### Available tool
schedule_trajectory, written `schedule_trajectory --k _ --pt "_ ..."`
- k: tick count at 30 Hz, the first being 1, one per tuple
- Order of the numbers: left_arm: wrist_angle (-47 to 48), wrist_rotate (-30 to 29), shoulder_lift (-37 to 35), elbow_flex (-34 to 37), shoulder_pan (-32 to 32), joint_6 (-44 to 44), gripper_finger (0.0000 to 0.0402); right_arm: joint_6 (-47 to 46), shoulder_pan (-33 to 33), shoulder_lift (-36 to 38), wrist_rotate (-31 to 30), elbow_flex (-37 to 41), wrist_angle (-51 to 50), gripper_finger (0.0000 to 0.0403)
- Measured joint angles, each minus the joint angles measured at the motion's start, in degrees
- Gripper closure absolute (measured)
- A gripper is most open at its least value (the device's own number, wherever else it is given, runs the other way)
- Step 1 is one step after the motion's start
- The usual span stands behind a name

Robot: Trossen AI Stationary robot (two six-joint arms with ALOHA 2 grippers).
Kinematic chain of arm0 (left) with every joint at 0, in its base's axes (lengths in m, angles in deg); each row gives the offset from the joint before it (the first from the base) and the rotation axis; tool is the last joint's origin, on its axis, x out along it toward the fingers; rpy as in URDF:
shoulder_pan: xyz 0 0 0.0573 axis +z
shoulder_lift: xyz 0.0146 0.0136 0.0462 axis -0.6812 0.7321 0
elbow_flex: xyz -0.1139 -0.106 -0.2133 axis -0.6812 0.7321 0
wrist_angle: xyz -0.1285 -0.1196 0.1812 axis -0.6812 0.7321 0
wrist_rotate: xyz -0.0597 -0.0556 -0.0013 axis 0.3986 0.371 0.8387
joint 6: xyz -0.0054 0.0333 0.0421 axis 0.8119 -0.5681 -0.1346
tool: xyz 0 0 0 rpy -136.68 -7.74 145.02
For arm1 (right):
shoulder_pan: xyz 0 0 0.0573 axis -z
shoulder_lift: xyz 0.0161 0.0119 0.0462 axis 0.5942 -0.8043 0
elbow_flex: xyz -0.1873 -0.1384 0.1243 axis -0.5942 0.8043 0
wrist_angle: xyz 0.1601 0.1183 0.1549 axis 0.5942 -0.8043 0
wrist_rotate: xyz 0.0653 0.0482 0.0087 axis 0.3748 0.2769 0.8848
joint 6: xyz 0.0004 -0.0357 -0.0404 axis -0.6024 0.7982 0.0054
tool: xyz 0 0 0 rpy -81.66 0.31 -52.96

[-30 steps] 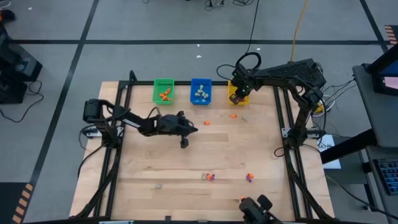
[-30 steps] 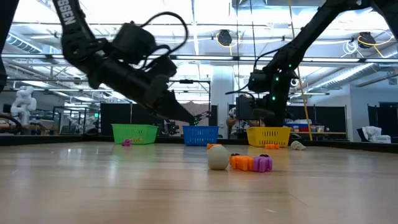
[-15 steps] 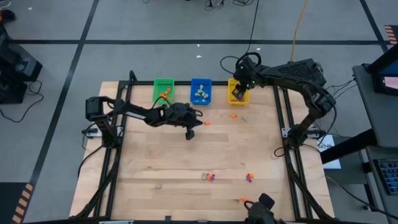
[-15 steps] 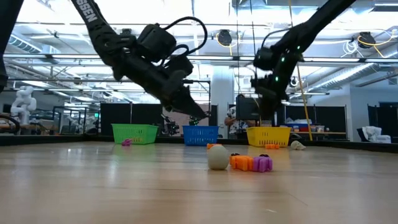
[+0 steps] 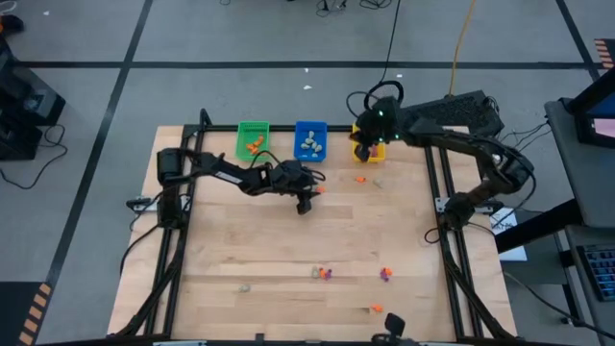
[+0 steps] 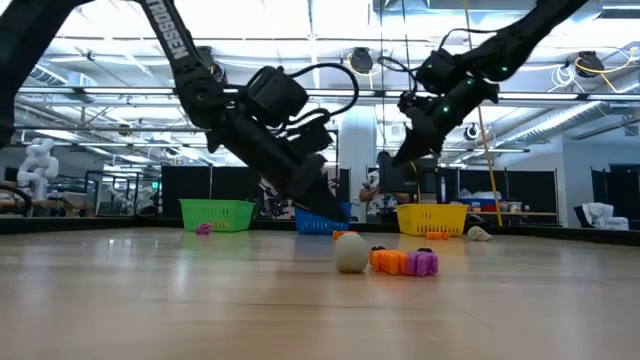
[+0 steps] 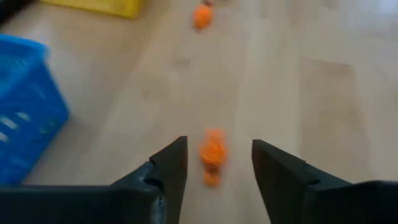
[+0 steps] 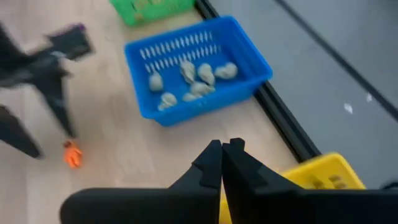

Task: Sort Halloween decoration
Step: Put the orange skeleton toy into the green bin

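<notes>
The Halloween decoration is many tiny trinkets. One orange trinket (image 7: 212, 155) lies on the wood between the open fingers of my left gripper (image 7: 214, 163), which do not touch it; it also shows in the high view (image 5: 320, 189) in front of the blue bin (image 5: 310, 140). My left gripper (image 5: 306, 199) slants down toward it. My right gripper (image 5: 363, 152) hangs shut and holds nothing, by the near left corner of the yellow bin (image 5: 371, 140). Pale trinkets (image 8: 189, 78) lie in the blue bin, orange ones in the green bin (image 5: 253, 139).
An orange trinket (image 5: 360, 179) and a pale one (image 5: 377, 183) lie in front of the yellow bin. More loose trinkets lie near the front edge: a small cluster (image 5: 322, 274), another (image 5: 385, 275), a pale one (image 5: 246, 286), an orange one (image 5: 375, 308).
My left gripper has gone toward the table's right and far edges and come down over the orange trinket in front of the blue bin. My right gripper has risen from over the yellow bin, tipped away from pointing straight down, and drifted slightly toward the left edge.
</notes>
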Motion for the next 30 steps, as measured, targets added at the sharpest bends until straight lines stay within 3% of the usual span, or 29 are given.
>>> schedule_trajectory --k 7,13,16,23,27,30 --pt "-3.41 -0.93 4.38 -0.18 0.7 1.01 0.021 -5.5 -3.58 7.06 -0.28 11.08 16.67 0.0402" --pt "-4.58 -0.08 6.2 -0.8 0.74 1.06 0.0218 -8.07 -6.86 12.88 -0.35 14.76 20.12 0.0402" --pt "-4.94 -0.01 6.75 -0.81 0.68 1.04 0.0253 -8.26 -8.92 14.0 -0.5 14.78 20.5 0.0403" --pt "-4.78 1.88 7.07 -0.87 0.68 -0.66 0.038 -8.13 -12.81 14.27 -1.92 14.78 20.3 0.0403" --pt "-3.04 1.54 5.16 -0.74 0.65 -2.38 0.0386 -7.74 -14.53 14.27 -7.72 14.78 20.07 0.0403" --pt "0.96 0.8 1.39 -0.47 1.08 -3.22 0.0386 -7.53 -15.04 14.27 -8.34 14.78 19.86 0.0403"
